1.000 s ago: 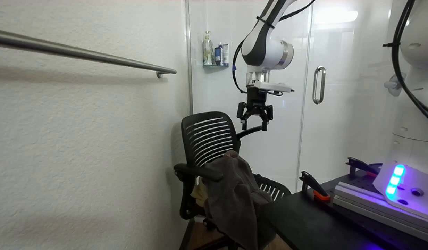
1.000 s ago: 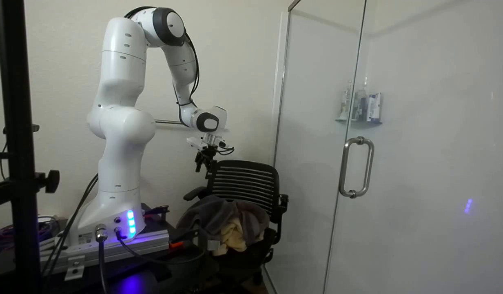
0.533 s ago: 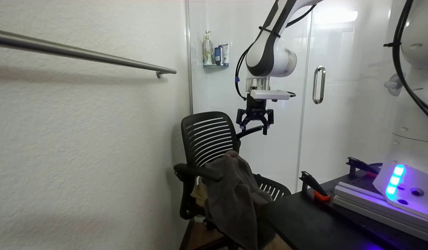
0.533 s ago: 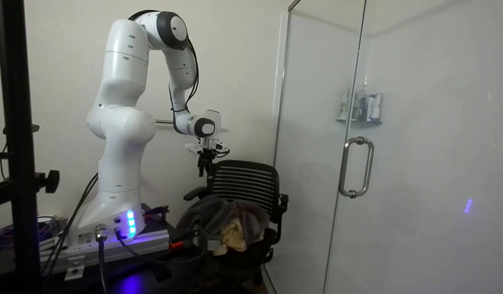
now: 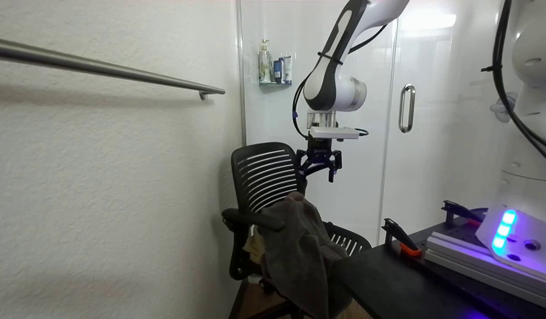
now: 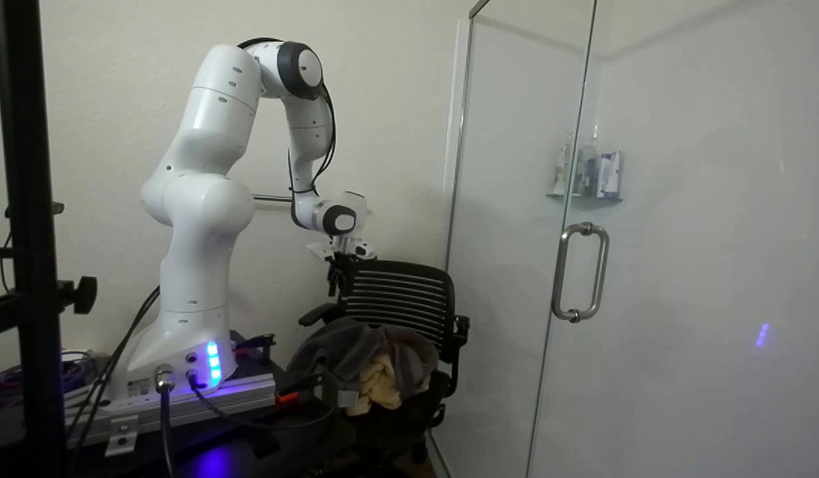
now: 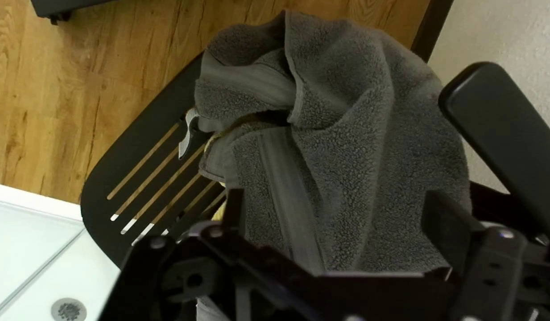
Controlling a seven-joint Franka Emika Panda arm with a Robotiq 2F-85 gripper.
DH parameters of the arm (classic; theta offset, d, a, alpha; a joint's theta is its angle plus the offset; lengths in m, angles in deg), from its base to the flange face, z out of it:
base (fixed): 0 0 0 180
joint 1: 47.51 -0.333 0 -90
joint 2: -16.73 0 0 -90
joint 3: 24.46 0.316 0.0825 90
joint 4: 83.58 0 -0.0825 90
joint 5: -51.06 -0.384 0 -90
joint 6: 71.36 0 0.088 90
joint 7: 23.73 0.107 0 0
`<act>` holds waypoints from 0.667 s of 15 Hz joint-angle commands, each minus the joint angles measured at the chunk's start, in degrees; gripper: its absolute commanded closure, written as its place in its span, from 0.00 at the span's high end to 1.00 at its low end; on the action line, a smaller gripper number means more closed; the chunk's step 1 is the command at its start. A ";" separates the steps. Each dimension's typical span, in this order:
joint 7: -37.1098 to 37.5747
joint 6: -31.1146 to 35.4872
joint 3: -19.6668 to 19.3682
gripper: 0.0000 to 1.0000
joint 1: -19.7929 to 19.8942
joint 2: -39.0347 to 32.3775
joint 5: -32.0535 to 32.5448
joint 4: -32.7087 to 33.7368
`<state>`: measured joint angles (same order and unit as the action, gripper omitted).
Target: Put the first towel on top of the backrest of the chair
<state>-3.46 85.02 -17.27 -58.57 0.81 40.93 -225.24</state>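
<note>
A dark grey towel (image 5: 295,254) lies crumpled on the seat of a black chair, with a yellow cloth (image 6: 381,382) partly under it. It also shows in an exterior view (image 6: 339,348). A brownish fold lies beside it; I cannot tell if it is a separate towel. The chair's slatted backrest (image 5: 266,149) rises behind the pile, with nothing on its top edge (image 6: 399,268). My gripper (image 5: 316,175) is open and empty, pointing down above the towel, beside the backrest. In the wrist view, the towel (image 7: 346,156) spans the gap between the open fingers (image 7: 234,209).
A black armrest (image 7: 498,125) stands beside the towel, near the wall. A black table (image 5: 388,274) with clamps (image 5: 401,235) holds the robot base in front of the chair. A metal rail (image 5: 122,71) runs along the wall. A glass shower door with a handle (image 6: 598,272) stands nearby.
My gripper has moved down beside the backrest, and slightly toward the backrest in an exterior view. It stays open. The towel and chair have not moved.
</note>
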 commanded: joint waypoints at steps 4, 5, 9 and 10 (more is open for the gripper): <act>6.90 12.21 -3.11 1.00 -2.44 -8.84 -1.03 5.31; 7.07 11.99 -3.23 1.00 -2.49 -9.82 -1.45 5.75; 5.62 10.17 -2.68 1.00 -2.13 -8.88 -1.67 4.95; 5.63 10.18 -2.68 1.00 -2.15 -8.79 -1.66 4.97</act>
<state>2.83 95.37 -19.46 -60.14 -8.06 40.09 -220.31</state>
